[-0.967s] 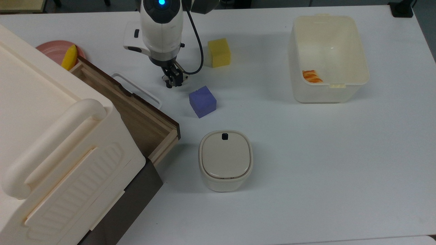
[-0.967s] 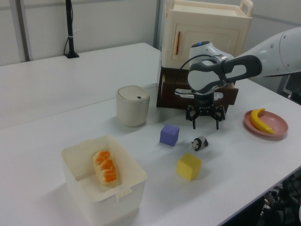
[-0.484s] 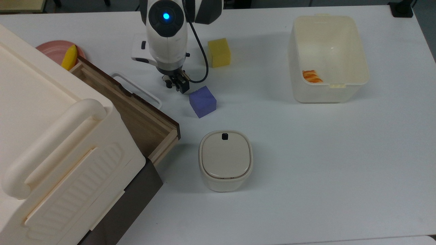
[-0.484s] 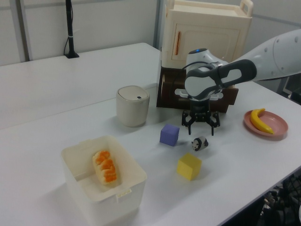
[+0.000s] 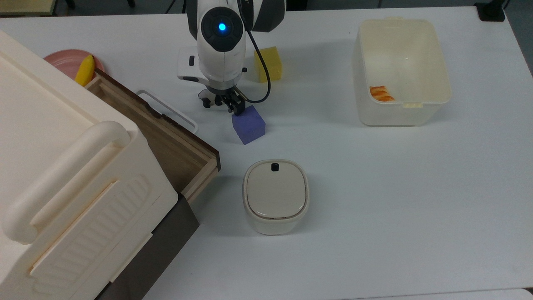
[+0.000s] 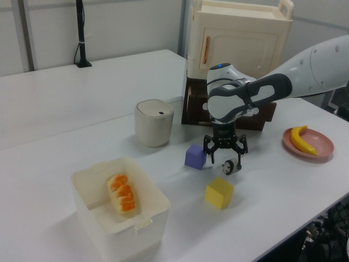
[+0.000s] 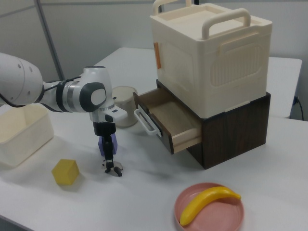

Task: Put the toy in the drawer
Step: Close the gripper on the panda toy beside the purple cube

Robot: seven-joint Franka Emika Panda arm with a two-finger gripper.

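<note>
Left view, principal scene. The tool hangs low over the desk with its two fingers spread apart and pointing straight down, a posture that suits a top grasp of something small. The toy stands on the desk directly beneath the fingertips, close beside the finger on the left view's right; nothing is yet gripped. The purple cube sits just beside the toy on the left view's left, and the yellow cube lies nearer the camera, so the fingers have little free room on the purple side (a likely reason for the vertical approach).

Right view. The drawer is pulled well out of the dark base of the cabinet, its white loop handle facing the arm and its wood-grain floor bare, ready to receive the figurine. The tool stands upright in front of the drawer, with the toy a small pale shape at its tips.

Top view. The arm partly hides the toy; the tool lies between the drawer front and the purple cube. A lidded pot, a translucent bin holding an orange item, and a pink plate with a banana stand clear of the path to the drawer.
</note>
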